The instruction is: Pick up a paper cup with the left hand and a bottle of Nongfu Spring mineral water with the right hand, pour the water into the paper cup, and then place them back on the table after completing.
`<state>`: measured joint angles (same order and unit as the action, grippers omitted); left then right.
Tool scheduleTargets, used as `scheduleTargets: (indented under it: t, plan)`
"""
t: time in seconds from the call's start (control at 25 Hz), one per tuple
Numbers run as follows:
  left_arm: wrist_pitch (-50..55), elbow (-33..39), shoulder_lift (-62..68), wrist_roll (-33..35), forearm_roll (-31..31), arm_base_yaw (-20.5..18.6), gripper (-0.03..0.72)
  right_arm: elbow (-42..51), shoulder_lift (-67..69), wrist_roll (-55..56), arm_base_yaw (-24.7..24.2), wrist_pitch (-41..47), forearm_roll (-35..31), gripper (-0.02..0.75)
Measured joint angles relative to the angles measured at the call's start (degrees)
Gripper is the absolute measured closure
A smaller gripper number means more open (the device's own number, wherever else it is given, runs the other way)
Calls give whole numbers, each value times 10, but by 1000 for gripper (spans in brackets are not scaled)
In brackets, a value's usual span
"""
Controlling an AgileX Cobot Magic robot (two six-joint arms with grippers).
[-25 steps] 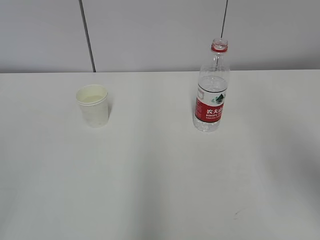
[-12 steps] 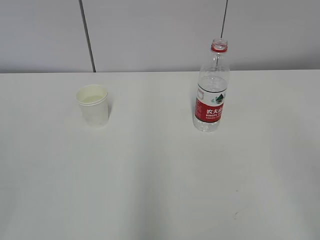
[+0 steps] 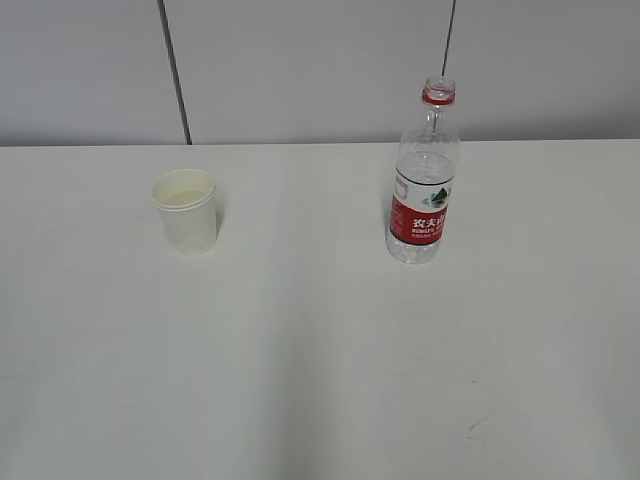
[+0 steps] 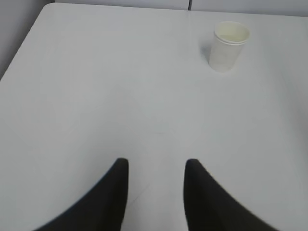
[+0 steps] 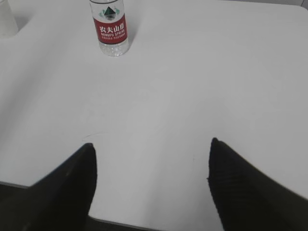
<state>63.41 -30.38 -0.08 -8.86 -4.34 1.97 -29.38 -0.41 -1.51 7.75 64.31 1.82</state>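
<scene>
Two empty, parted grippers, my left narrower than my right: paper cup ahead-right of left; upright bottle ahead-left of right, toward the table's far edge.

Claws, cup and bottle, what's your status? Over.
Left claw open, empty. Right claw open wide, empty. Cup and uncapped bottle upright on table, apart. Nothing in the way.
</scene>
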Motion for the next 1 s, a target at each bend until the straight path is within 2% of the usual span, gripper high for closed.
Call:
scheduleTargets:
  t: [0.72, 1.0]
  plan:
    - [0, 0, 0, 0, 0, 0, 440, 10, -6, 0, -1, 11, 18, 204]
    - [0, 0, 0, 0, 0, 0, 440, 10, -6, 0, -43, 11, 19, 203]
